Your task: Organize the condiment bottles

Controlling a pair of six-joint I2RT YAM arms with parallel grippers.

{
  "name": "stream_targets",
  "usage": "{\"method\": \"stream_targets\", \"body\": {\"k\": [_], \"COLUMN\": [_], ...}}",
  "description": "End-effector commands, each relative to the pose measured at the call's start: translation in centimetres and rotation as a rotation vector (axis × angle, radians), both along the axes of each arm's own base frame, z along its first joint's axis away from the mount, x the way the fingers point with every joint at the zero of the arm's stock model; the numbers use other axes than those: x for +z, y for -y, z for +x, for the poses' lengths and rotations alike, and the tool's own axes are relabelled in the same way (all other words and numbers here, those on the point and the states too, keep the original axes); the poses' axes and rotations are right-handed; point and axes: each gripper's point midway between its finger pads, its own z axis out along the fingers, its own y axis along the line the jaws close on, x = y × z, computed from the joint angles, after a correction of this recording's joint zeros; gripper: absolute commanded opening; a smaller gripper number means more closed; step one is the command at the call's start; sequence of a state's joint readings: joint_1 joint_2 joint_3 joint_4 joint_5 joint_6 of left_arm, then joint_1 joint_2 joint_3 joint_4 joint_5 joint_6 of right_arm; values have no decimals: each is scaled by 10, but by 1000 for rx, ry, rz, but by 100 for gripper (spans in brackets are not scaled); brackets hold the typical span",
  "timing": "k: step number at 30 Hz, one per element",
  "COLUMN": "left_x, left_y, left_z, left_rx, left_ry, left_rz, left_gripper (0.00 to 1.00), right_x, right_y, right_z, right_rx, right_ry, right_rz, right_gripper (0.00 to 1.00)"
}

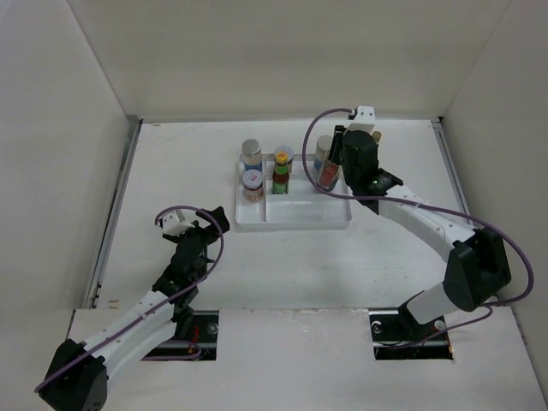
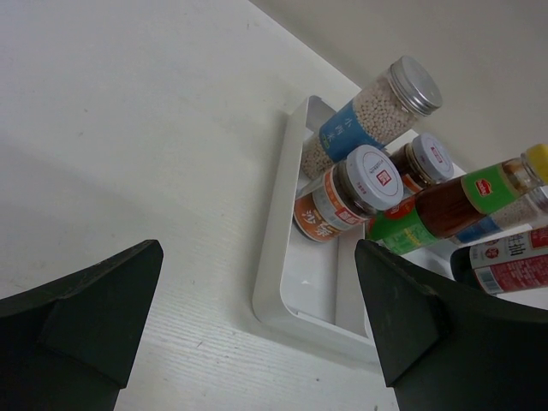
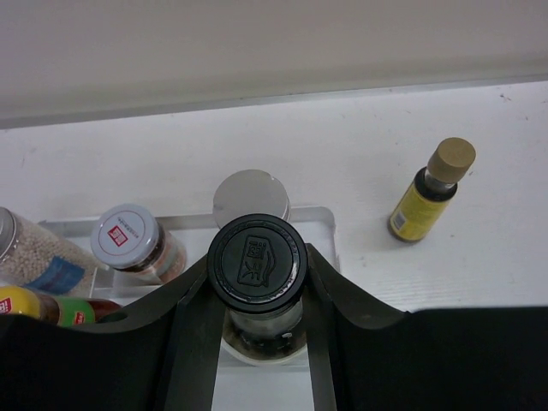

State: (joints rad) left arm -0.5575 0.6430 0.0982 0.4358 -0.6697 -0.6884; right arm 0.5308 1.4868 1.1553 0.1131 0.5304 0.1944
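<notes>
My right gripper point(image 1: 333, 174) point(image 3: 257, 295) is shut on the tall dark black-capped bottle point(image 3: 257, 261) point(image 1: 329, 176), holding it upright over the right end of the white tray point(image 1: 295, 218). Whether the bottle touches the tray floor I cannot tell. Inside the tray stand grey-lidded jars point(image 1: 251, 154) point(image 1: 253, 184) point(image 1: 324, 148) and a yellow-capped sauce bottle point(image 1: 281, 171). A tan-capped bottle point(image 3: 432, 188) stands on the table outside the tray, to the right. My left gripper point(image 1: 209, 223) point(image 2: 259, 253) is open and empty, low over the table left of the tray.
The left wrist view shows the tray's near corner point(image 2: 274, 282) close ahead, with the blue-labelled jar point(image 2: 368, 120) and a reddish-labelled jar point(image 2: 347, 197) behind it. White walls enclose the table at the back and sides. The tray's front compartment point(image 1: 308, 210) holds nothing.
</notes>
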Motion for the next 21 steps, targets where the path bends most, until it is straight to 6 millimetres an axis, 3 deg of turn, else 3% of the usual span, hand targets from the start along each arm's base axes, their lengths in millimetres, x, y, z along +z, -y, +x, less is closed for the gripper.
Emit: {"method": "stream_targets", "body": {"k": [1,9,14,17,18,21], "left_x": [12,12,10,10,10,10], "left_y": [2,2,3,2,3,2], "left_z": [2,3,3,3,4,4], "left_rx": [-8,-7,-11,-5,-10,-5], "left_ry": [46,46,40,42,39,39], "left_rz": [-34,-34,-33,-33,-32,-32], "left_gripper": [99,99,99,99,99,99], "right_x": [85,37,24,25,27,45], "right_y": [-6,-24,-31,-29,-28,-21], "right_z": [6,2,-1,-2,-5,-16], "right_rx": [-21,7,23,19,25,31], "right_ry": [243,192,179,184,185,219], "right_rz": [136,96,50,45,45,58], "right_gripper": [27,32,37,52,64,81]}}
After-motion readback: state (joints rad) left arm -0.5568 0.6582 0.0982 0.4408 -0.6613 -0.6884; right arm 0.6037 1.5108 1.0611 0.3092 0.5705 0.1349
